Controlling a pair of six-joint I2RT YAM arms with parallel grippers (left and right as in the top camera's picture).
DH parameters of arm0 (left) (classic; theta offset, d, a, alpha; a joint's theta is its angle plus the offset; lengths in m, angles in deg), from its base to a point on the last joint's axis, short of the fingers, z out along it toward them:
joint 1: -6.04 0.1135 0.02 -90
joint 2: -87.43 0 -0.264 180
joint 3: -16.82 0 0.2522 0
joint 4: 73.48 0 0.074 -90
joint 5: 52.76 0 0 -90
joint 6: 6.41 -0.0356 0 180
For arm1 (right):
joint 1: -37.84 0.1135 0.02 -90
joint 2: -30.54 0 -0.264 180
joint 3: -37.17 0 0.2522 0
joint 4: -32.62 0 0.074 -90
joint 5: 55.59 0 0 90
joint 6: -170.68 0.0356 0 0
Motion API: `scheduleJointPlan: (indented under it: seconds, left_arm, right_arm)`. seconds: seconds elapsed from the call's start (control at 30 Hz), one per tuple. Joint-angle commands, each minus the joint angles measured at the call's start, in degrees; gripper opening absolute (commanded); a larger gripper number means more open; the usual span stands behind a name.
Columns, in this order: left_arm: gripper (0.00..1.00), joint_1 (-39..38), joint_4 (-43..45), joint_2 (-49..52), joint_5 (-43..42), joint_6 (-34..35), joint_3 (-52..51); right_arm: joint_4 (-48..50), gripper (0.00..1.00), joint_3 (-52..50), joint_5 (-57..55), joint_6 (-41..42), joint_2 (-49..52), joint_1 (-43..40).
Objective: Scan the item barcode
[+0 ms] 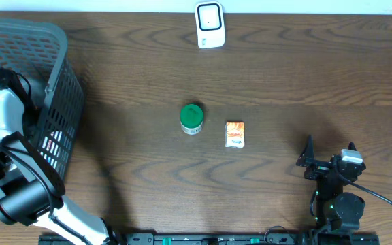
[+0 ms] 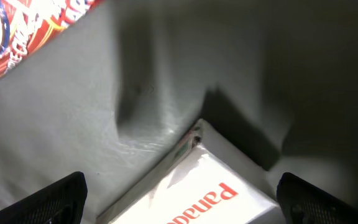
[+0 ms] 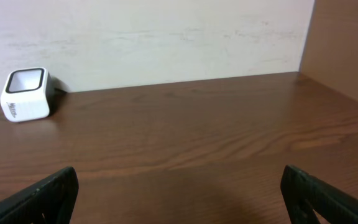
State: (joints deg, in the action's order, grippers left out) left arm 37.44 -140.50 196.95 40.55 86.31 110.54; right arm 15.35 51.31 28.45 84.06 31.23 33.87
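Centrally — green tub (image 1: 192, 119) beside orange packet (image 1: 235, 135)

Overhead looks straight down on the table (image 1: 284, 75). Left wrist sits close inside the basket (image 1: 54, 78); right wrist faces far, sharing overhead's scanner (image 3: 25, 94).

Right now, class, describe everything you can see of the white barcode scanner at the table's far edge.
The barcode scanner is a small white box with rounded corners, plastic by its look. Its face holds a pale, dark-bordered rectangular window inside a white frame; grey print on its side is too small to read. It stands upright on the brown wooden table at its far edge, close to the pale wall. Only the table is seen touching it.
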Motion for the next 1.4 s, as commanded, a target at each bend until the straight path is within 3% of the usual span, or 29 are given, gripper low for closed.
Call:
scheduleJointPlan:
  seconds: [0.0, 0.33, 0.5, 0.73, 0.87, 1.0, 1.1, 1.37]
  left_arm:
    - [0.98, -0.20, 1.25, 0.24, 3.58, -0.79, -2.89]
    - [1.00, -0.20, 5.88, 0.26, 3.37, -0.52, -8.24]
    - [0.59, -0.20, 6.03, 0.26, 3.34, -0.52, -8.24]
    - [0.49, -0.20, 6.03, 0.20, 3.34, -0.52, -8.07]
    - [0.48, -0.20, 5.86, 0.11, 3.34, -0.50, -7.63]
    - [0.90, -0.20, 5.29, 0.11, 3.34, 0.04, -7.63]
    - [0.98, -0.20, 3.82, 0.09, 2.40, -0.09, -7.63]
    - [0.98, -0.17, -2.03, -0.42, -0.48, -3.39, -7.65]
  right_arm:
    - [-0.20, 0.99, -0.07, 0.07, -0.66, -0.31, 0.70]
    - [-0.20, 0.99, -0.07, 0.07, -0.66, -0.31, 0.70]
    - [-0.20, 0.99, -0.07, 0.07, -0.66, -0.31, 0.70]
    - [-0.20, 0.99, -0.07, 0.09, -0.66, -0.31, 0.70]
    - [-0.20, 0.99, -0.07, 0.07, -0.66, -0.31, 0.70]
    - [-0.20, 0.99, -0.07, 0.09, -0.66, -0.31, 0.70]
    - [-0.20, 0.99, -0.07, 0.07, -0.66, -0.31, 0.70]
    - [-0.20, 0.99, -0.07, 0.09, -0.66, -0.31, 0.70]
